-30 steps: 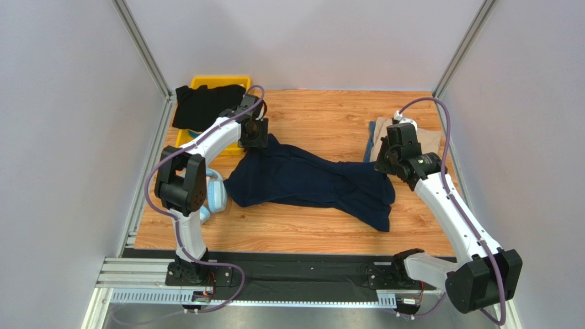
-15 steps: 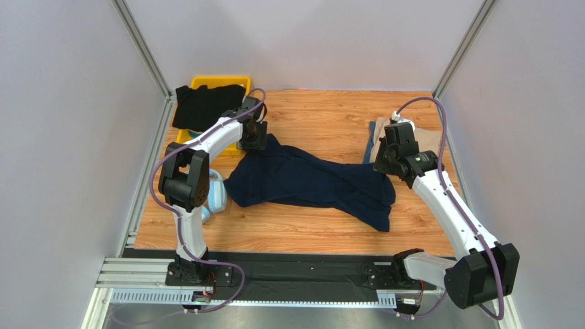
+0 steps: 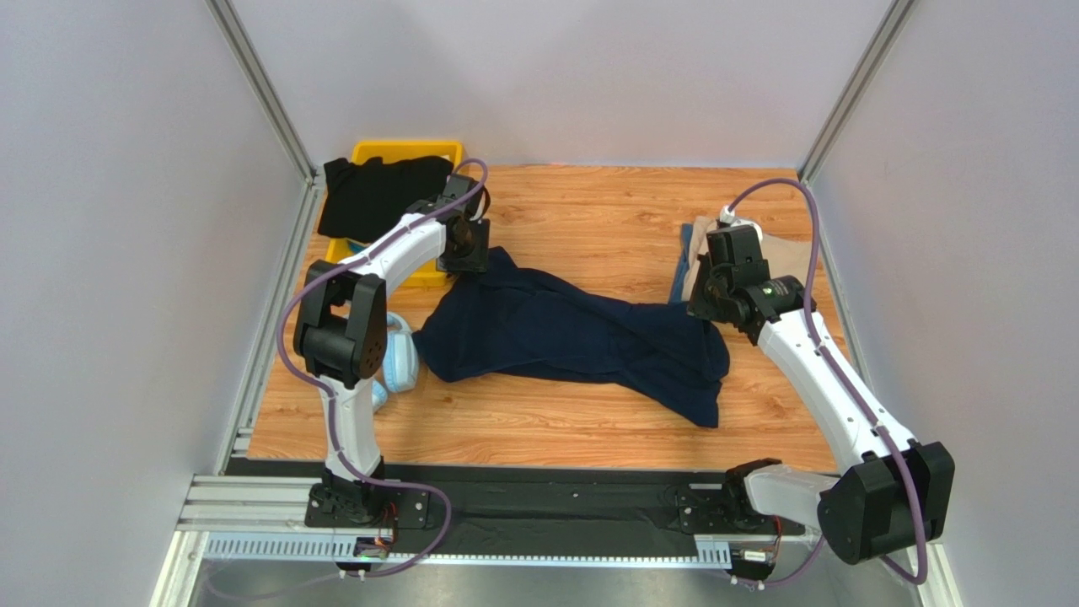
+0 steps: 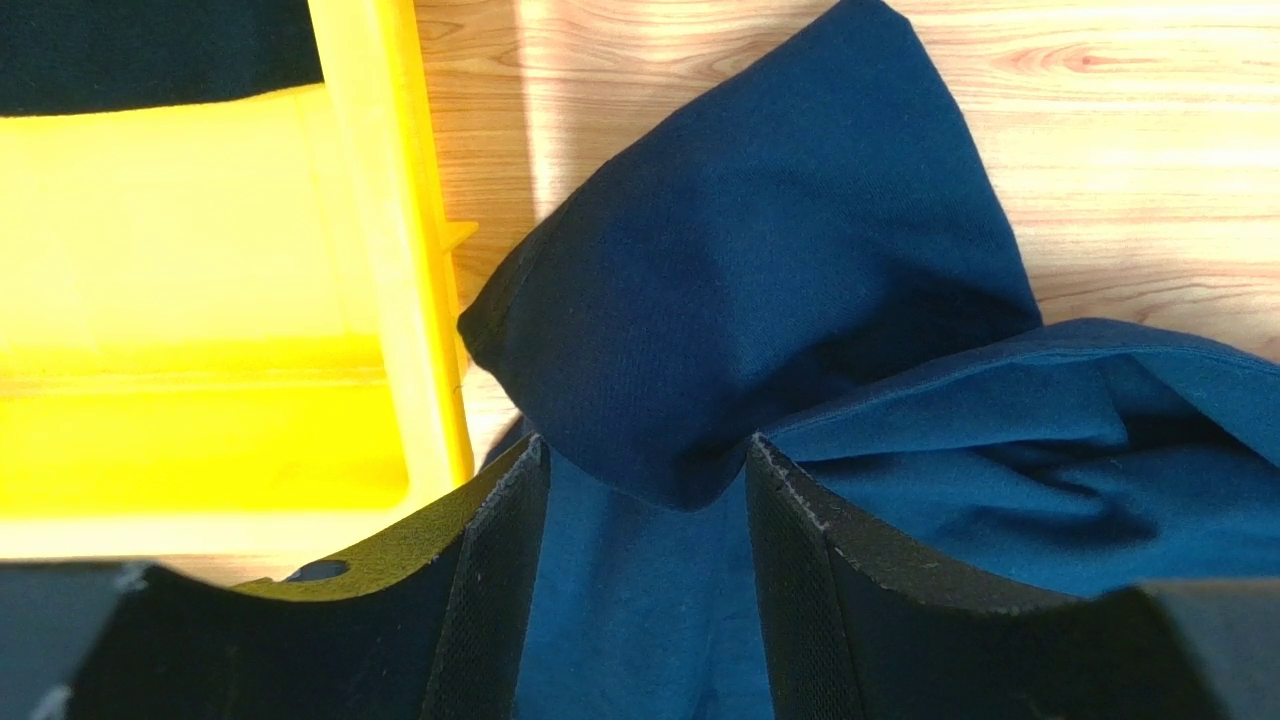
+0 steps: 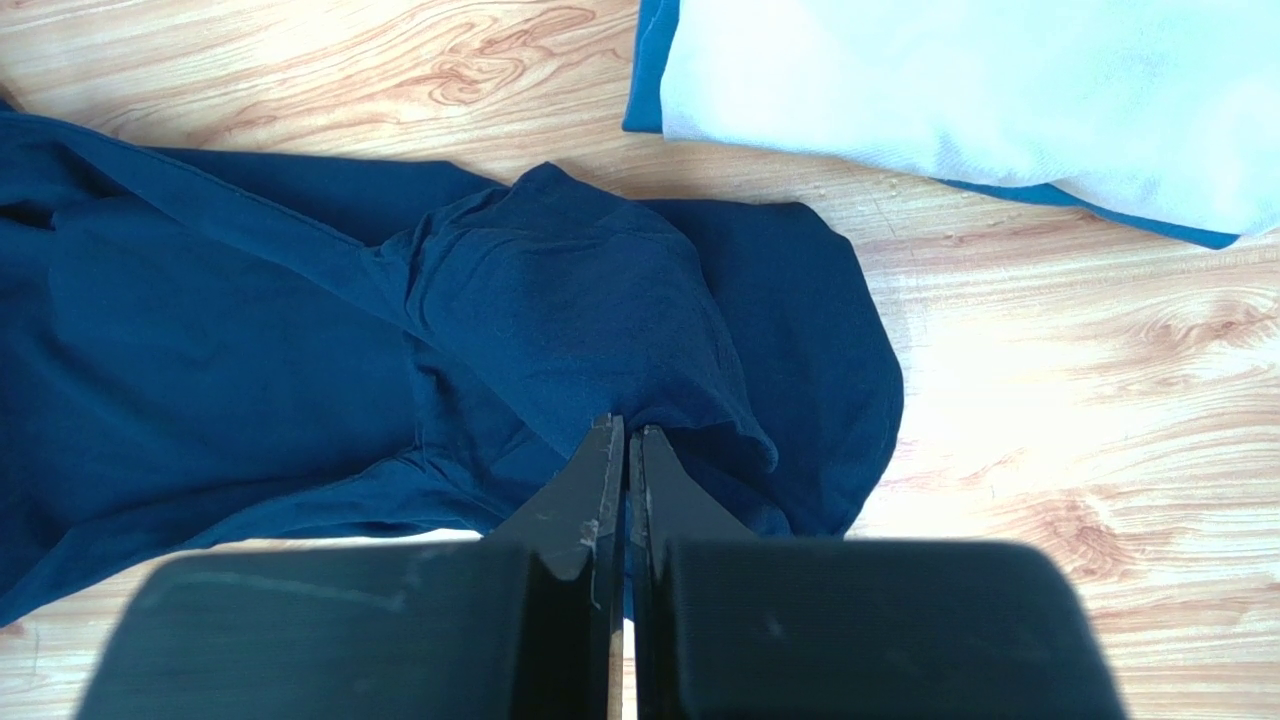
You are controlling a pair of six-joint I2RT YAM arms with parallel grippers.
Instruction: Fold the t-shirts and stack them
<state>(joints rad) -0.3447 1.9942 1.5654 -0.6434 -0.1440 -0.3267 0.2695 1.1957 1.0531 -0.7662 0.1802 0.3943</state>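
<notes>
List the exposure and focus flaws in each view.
Right wrist: the folded shirt at the top is blown out to near white, and the right gripper is blurred up close. Left wrist: the yellow bin glares, the left gripper looks soft, the navy shirt sharp. Top external: even light, sharp, faint shadows.

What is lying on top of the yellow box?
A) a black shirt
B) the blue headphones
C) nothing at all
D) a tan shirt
A: a black shirt is draped over the yellow box at the far left corner of the table.
</notes>
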